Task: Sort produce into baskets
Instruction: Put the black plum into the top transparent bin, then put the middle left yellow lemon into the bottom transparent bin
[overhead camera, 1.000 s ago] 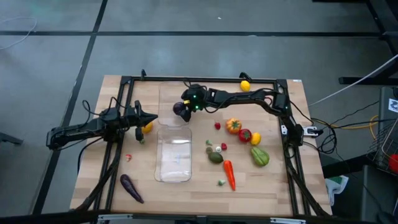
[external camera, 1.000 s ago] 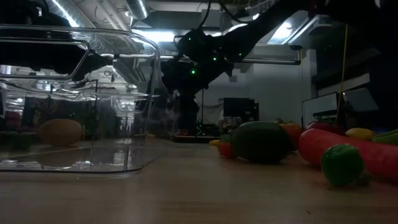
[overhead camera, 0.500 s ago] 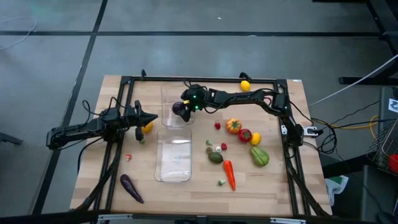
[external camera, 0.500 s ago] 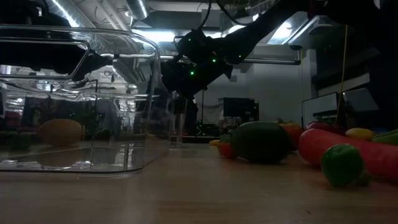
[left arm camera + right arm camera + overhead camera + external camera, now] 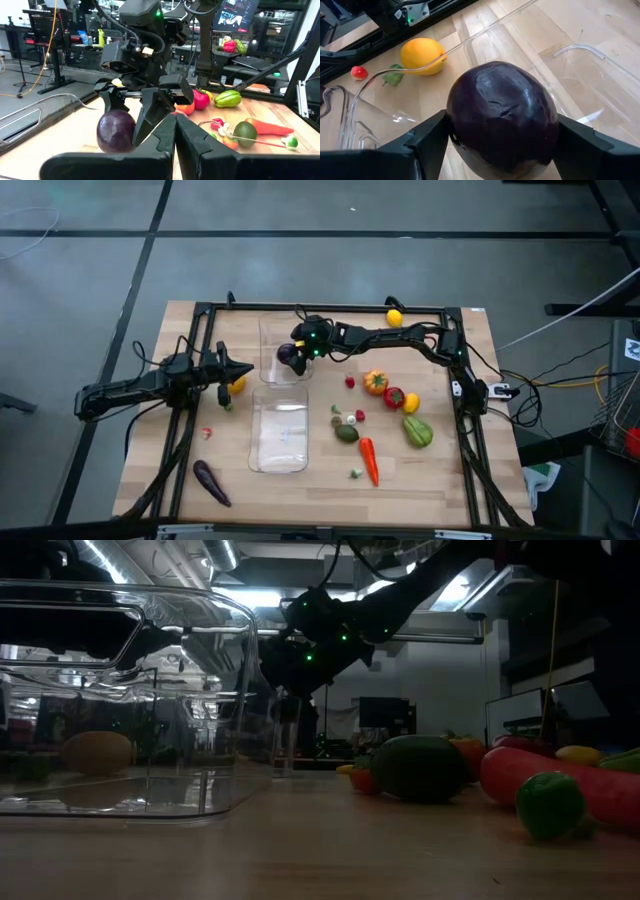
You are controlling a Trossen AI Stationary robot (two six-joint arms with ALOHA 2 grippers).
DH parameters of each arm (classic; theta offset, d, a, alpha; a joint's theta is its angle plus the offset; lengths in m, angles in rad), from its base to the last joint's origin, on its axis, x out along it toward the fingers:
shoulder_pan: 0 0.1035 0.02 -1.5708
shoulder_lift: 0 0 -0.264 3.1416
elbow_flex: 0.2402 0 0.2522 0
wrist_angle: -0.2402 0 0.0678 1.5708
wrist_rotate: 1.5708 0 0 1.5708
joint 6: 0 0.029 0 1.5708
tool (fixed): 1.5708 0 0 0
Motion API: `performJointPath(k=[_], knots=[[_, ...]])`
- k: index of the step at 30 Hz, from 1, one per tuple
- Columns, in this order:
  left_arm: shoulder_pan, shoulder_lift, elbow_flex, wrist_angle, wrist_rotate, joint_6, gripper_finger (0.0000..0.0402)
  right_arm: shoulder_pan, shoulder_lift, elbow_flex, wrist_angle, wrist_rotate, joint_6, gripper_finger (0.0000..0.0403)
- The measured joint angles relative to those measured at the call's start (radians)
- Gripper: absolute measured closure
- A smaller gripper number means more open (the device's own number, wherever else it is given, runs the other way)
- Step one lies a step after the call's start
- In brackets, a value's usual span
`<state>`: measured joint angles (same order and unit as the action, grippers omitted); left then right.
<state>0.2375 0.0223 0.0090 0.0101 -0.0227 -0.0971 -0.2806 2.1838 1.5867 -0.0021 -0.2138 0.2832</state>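
Your right tool (image 5: pixel 290 356) gripping a round dark-purple toy vegetable (image 5: pixel 502 117) over the far clear plastic bin (image 5: pixel 268 330), your left tool (image 5: pixel 246 371) fully closed, empty, beside a yellow lemon (image 5: pixel 237 385).

A wooden table (image 5: pixel 440 480) stands on grey floor (image 5: pixel 90 270) (dark seams cross it).

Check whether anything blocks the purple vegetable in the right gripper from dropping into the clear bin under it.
Nothing visible does. The right gripper holds the round purple vegetable above the far clear bin, and the bin floor under it looks bare. The left gripper waits beside the bins, shut.
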Motion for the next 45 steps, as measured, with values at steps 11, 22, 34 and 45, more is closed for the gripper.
performJointPath(k=[11, 22, 34, 45], knots=[[0.0, 0.0, 0.0, 0.0, 0.0, 0.0, 0.0394, 0.0, 0.0, 0.0, 0.002, 0.0, -0.002, 0.0059], [0.0, 0.0, 0.0, 0.013, 0.0, -0.006, 0.0394, 0.0, -0.001, 0.0, 0.005, -0.004, -0.003, 0.0006], [0.0, 0.0, 0.002, 0.162, -0.058, -0.206, 0.0335, -0.001, -0.102, -0.001, -0.004, -0.068, -0.03, 0.0008], [0.0, 0.0, 0.036, 0.158, -0.059, -0.293, 0.0223, 0.0, -0.281, -0.001, -0.168, -0.067, -0.183, 0.0008]])
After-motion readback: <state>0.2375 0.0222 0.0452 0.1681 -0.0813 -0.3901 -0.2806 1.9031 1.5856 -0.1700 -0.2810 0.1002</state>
